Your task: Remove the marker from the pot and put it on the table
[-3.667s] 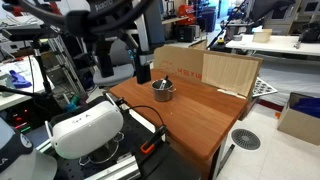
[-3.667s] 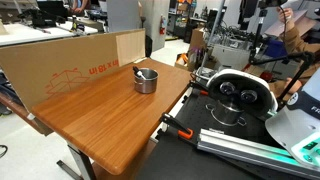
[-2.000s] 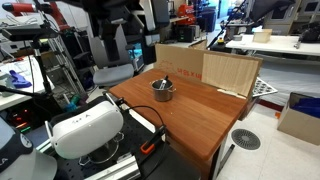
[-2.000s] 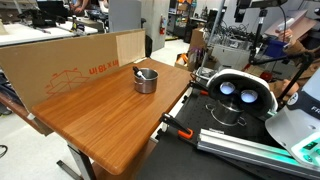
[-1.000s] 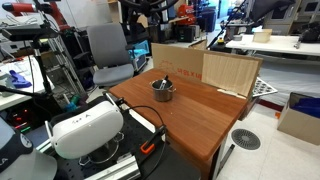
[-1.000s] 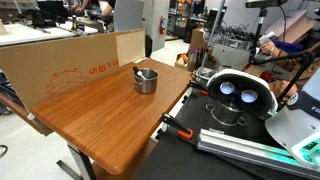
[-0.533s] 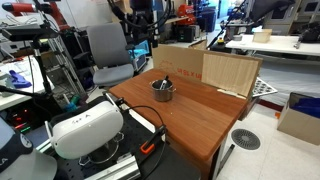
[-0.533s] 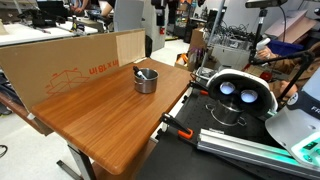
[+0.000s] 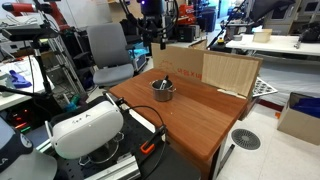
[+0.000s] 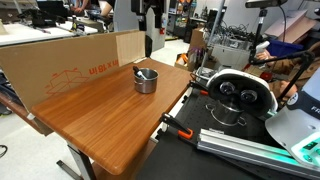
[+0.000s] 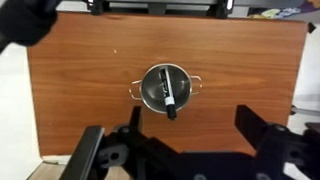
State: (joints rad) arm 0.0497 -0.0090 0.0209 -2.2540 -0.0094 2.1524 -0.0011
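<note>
The gripper (image 11: 190, 128) hangs high over the worktop, jaws spread wide with nothing between them. As I judge it, the step in hand is the approach: no grasp has been made and the marker is not yet out.

Reading the wrist view from the left, there is a bare stretch of the reddish-brown table (image 11: 80, 90). Then comes the small metal pot (image 11: 152, 92), about midway between the two side edges, and after it bare wood again to the right edge. The pot holds only the marker (image 11: 169, 93), lying aslant with one end up at the rim. In an exterior view the pot (image 10: 146, 86) stands near the middle of the table, backed by a cardboard box (image 10: 70, 60).

Next the gripper should come straight down, set its jaws across the marker's shaft, and close on the raised end without knocking the rim.
</note>
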